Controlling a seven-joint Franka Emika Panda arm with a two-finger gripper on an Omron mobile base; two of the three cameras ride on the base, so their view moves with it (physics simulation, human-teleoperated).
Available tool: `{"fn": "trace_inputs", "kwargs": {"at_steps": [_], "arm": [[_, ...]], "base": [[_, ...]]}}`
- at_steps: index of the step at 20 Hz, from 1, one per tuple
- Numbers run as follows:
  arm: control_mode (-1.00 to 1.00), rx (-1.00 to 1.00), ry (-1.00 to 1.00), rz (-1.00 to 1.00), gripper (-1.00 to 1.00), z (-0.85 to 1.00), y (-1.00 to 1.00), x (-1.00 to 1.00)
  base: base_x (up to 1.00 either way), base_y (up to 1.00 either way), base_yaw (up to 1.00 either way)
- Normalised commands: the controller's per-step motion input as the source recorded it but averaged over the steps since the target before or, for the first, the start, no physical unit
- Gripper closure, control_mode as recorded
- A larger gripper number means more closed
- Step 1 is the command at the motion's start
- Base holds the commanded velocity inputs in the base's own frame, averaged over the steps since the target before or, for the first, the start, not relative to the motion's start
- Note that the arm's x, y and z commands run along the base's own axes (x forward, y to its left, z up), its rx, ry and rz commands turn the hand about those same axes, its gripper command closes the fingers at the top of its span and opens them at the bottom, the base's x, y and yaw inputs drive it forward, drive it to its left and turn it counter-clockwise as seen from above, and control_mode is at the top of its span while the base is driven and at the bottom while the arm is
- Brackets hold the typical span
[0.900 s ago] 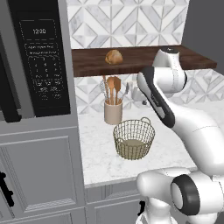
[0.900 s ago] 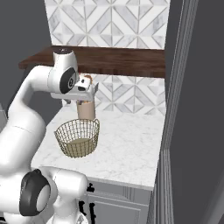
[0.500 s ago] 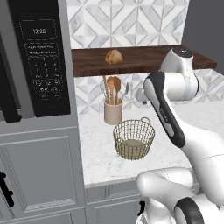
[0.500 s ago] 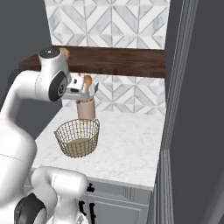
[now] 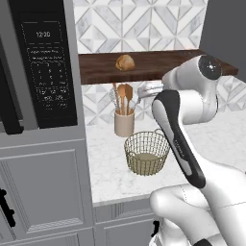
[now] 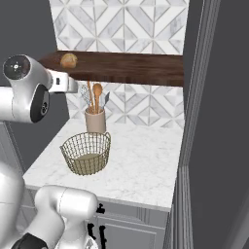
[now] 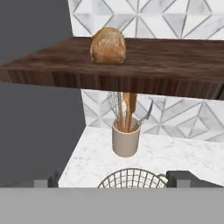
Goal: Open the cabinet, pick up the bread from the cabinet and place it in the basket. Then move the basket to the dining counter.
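Your bread (image 5: pixel 125 62) sits on the cabinet (image 5: pixel 96 69) slab, left of centre. Below it the crock (image 5: pixel 124 123) stands by the wall, the basket (image 5: pixel 146 152) nearer on the counter (image 5: pixel 115 173). Your hand (image 5: pixel 144 90) hangs open, empty, in front of the slab.

Grey-and-white geometric wall tiles (image 5: pixel 139 21) back a marble worktop (image 6: pixel 141 163) beside a black microwave (image 5: pixel 43 67).

Glossy white arm (image 5: pixel 192 144) with dark grey joints
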Motion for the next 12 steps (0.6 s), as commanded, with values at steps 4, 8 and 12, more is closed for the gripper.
{"fn": "trace_inputs", "kwargs": {"at_steps": [4, 8, 12], "arm": [[-1.00, 0.05, -0.05, 0.00, -1.00, 0.96, 0.03, 0.06], [-1.00, 0.04, -0.03, 0.00, -1.00, 0.40, 0.30, 0.63], [-1.00, 0.02, -0.02, 0.00, -1.00, 0.53, 0.29, 0.73]], "base": [[0.00, 0.00, 0.00], [0.00, 0.00, 0.00], [0.00, 0.00, 0.00]]}}
